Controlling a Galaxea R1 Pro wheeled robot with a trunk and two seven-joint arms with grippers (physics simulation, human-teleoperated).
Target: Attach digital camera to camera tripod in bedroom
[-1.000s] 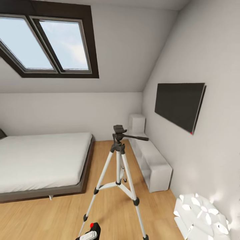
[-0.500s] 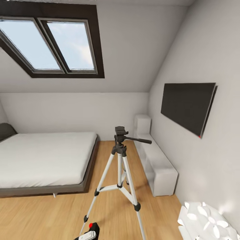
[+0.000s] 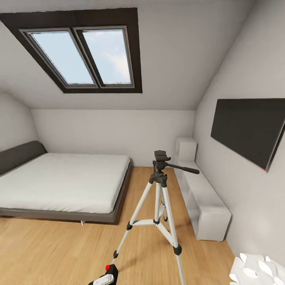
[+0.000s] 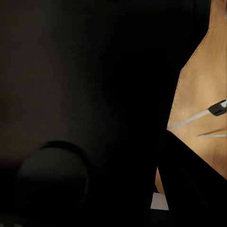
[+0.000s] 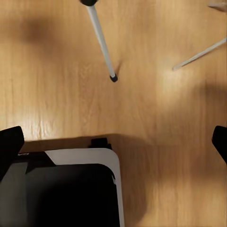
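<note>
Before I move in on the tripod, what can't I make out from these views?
- Camera: head view, cut off by the bottom edge; grip unreadable.
- Left gripper: left wrist view, mostly dark close-up; open or shut unclear.
- Tripod near foot: head view, runs off the bottom edge.
- Tripod head plate: too small for mount detail.

Light wood floor (image 5: 142, 118) seen from above, planks running across the frame. 2 silver-white legs of the camera tripod (image 5: 100, 38) cross the boards — one ends in a small black foot resting on the floor, the other is a thin pale bar near the frame's edge. 2 black fingertips (image 5: 10, 142) of the right gripper (image 5: 113, 142) sit at opposite edges, set wide apart with bare floor between them. Beneath lies a white-edged, dark-topped panel of the robot's base (image 5: 71, 189), casting a shadow onto the floor.
</note>
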